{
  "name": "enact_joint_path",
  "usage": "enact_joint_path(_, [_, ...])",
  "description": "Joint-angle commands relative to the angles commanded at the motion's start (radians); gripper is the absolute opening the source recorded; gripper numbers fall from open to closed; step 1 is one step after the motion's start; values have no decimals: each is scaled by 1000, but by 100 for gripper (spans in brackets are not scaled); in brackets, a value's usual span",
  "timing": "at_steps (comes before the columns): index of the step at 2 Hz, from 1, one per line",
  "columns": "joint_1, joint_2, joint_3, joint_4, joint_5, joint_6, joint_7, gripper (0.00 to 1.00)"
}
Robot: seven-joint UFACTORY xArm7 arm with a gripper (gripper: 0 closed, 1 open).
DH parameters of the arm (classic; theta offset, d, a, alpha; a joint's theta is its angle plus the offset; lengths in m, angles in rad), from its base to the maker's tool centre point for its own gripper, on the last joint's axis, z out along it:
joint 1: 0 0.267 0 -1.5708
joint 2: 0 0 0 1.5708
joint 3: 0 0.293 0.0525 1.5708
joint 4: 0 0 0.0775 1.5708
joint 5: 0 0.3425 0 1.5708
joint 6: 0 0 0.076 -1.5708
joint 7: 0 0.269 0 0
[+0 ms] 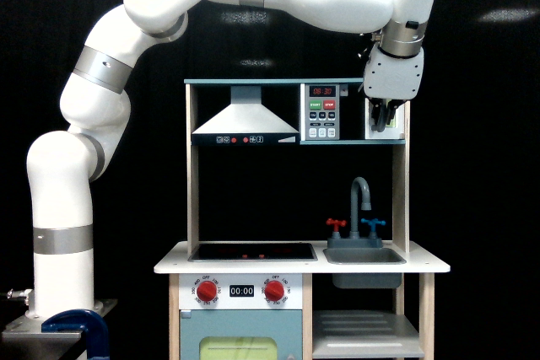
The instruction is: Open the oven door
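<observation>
The oven door [390, 122] sits at the upper right of the toy kitchen [299, 208], beside the red-and-green button panel [323, 113], swung outward and seen at a slant. The gripper [385, 120] hangs directly in front of it, fingers pointing down; whether they pinch the handle cannot be told.

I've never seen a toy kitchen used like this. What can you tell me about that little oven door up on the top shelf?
The oven door is small and white-framed with a pale yellow-green window, plastic by its look. It sits at the exterior view's right end of the top shelf, beside the button panel. It appears swung open, turned partway, and the pincer hides much of it. Whether the pincer grips its handle cannot be told.
</observation>
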Motion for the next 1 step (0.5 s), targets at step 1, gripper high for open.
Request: enact_joint_path(1, [-34, 120, 32, 187, -22, 57, 38, 0])
